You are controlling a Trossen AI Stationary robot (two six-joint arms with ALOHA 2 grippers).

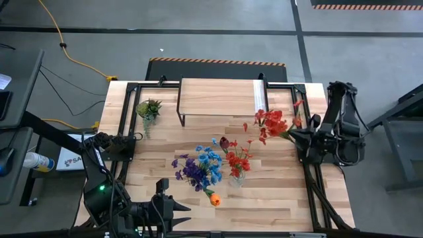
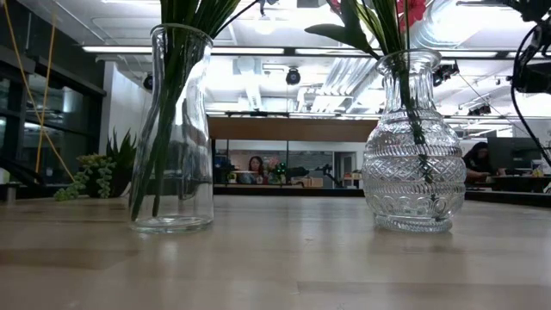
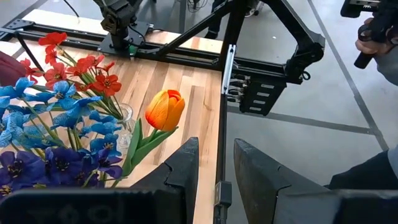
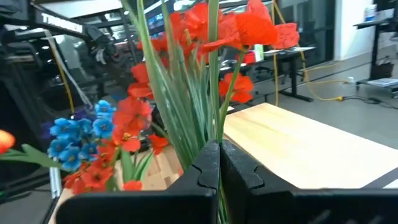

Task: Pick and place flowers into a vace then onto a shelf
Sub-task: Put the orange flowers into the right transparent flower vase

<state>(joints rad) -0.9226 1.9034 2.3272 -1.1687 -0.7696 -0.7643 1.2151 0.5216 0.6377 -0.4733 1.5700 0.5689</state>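
My right gripper [image 1: 294,135] is at the table's right edge, shut on a bunch of red flowers [image 1: 272,123] in front of the shelf's right end. The shelf [image 1: 218,96] stands at the far middle. Two glass vases stand mid-table. The straight one [image 2: 172,129] holds blue and purple flowers [image 1: 198,168] and a leaning orange tulip [image 3: 165,109]. The ornate one [image 2: 411,146] holds red flowers and a maroon tulip [image 1: 234,158]. My left gripper [image 3: 216,168] is open near the front edge, just short of the orange tulip, with nothing between its fingers. My right gripper pinches the green stems [image 4: 210,134] of the red bunch between its two shut fingers [image 4: 239,174]. The fingers come level from the table's right side. The stems and heads [image 4: 249,28] stick out past the fingertips toward the table's left and far side, clear of the tabletop.
A small green potted plant [image 1: 149,109] stands at the far left beside the shelf. Black frame rails [image 1: 310,178] run along the table's edges. A person's hand [image 3: 373,34] shows beyond the table's front edge. Bare wood lies between the vases and the shelf.
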